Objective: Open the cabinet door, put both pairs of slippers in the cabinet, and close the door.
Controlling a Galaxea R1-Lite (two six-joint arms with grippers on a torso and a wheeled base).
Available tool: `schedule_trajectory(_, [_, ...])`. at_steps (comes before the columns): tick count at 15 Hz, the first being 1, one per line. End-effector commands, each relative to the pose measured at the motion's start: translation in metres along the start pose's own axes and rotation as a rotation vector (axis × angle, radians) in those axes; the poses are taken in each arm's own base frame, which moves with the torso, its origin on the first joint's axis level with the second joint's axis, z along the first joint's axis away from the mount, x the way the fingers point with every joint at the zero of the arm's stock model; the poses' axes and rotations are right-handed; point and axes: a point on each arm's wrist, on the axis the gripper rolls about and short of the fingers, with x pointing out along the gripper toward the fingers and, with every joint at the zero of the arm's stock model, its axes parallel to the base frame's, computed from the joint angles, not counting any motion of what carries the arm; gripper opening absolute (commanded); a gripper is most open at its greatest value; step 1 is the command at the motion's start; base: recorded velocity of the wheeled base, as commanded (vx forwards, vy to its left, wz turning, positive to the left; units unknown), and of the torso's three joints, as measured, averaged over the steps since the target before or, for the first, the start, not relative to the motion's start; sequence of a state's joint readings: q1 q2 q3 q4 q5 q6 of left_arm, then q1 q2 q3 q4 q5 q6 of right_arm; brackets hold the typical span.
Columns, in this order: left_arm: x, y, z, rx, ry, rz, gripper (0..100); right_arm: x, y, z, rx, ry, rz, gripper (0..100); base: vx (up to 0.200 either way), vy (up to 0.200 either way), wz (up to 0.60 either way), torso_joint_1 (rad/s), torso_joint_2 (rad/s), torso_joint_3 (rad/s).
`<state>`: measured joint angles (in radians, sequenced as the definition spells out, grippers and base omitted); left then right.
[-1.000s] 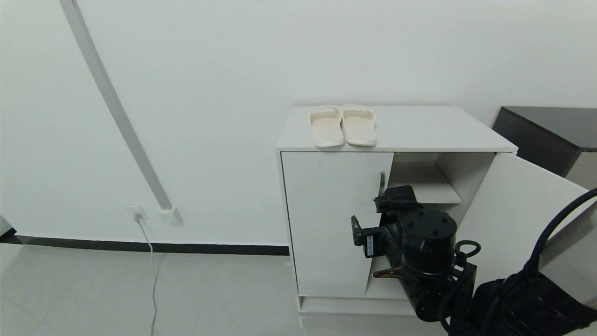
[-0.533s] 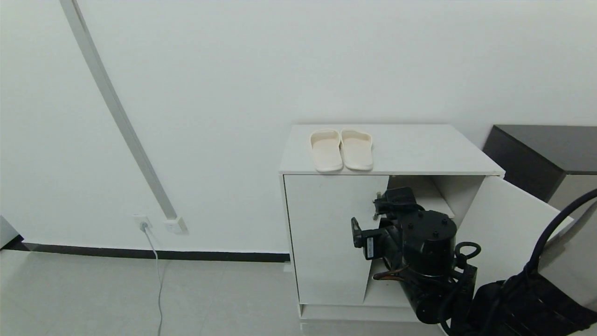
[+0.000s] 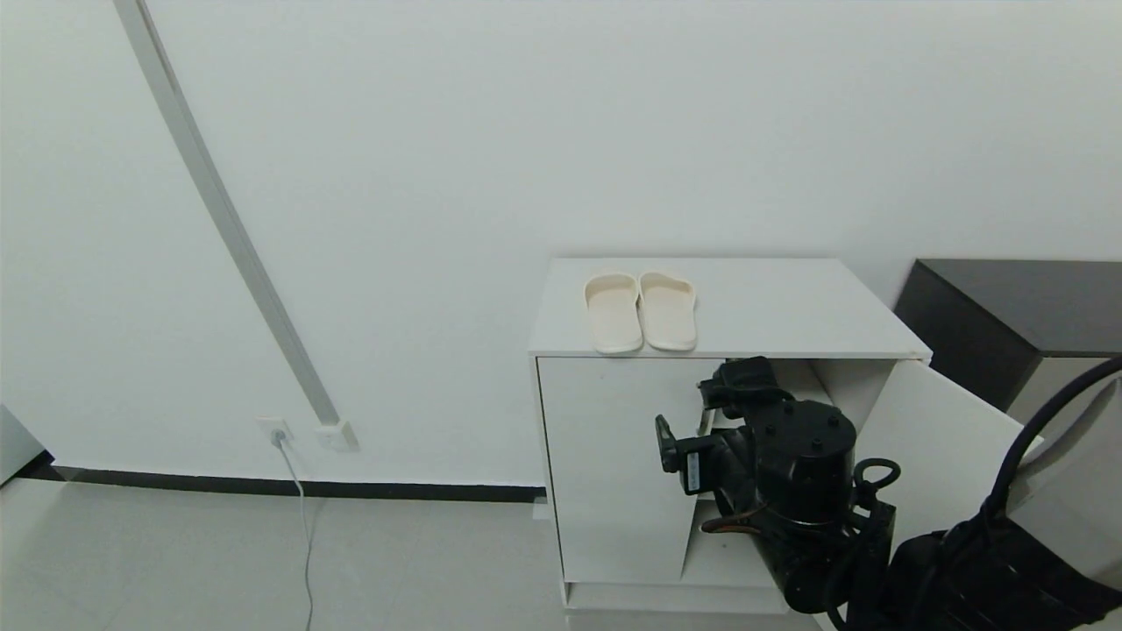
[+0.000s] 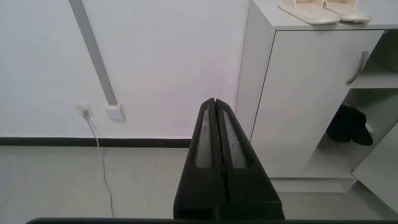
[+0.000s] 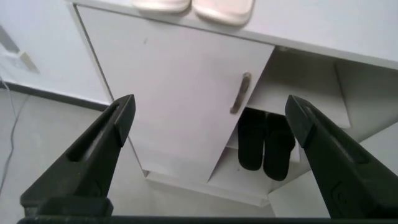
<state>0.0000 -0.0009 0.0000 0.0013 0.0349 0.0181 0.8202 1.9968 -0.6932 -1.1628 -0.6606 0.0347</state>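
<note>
In the head view the cabinet stands against the wall with its right door swung open and its left door closed. The cream slippers lie side by side on the cabinet top, above and a little to the left of the right arm, which is in front of the open half.

In the left wrist view the left tool has its fingers pressed together with nothing between them. It is well apart from the cabinet, which lies ahead of it and off to its right.

In the right wrist view the right tool is spread wide and empty, facing the left door and its handle. The black slippers already stand inside on a lower shelf, ahead of and below this tool, while the cream pair sits just above it.

Judging from this, the door is open and one pair is stowed, so the step in hand is fetching the cream pair. The next move calls for raising the right tool to the cabinet top, closing it across both slippers together, and then bringing them down through the open half onto a free shelf.
</note>
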Motion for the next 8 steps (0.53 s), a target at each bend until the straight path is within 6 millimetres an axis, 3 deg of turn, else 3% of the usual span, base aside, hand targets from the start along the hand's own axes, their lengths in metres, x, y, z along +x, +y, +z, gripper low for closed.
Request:
schedule_trajectory(1, [0.0,0.0,0.0,0.0,0.001,0.0,0,0.004,0.001,0.002,0.005,-0.011,-0.007,100,0.0,0.0,0.0,0.0,0.0,0.0])
schedule_trajectory(6, [0.0,0.0,0.0,0.0,0.001,0.0,0,0.038,0.011,0.045,0.078,0.03,-0.047,100,0.0,0.0,0.0,0.0,0.0,0.0])
schedule_trajectory(8, [0.0,0.0,0.0,0.0,0.001,0.0,0,0.049,0.018,0.074,0.138,0.075,-0.057,100,0.0,0.0,0.0,0.0,0.0,0.0])
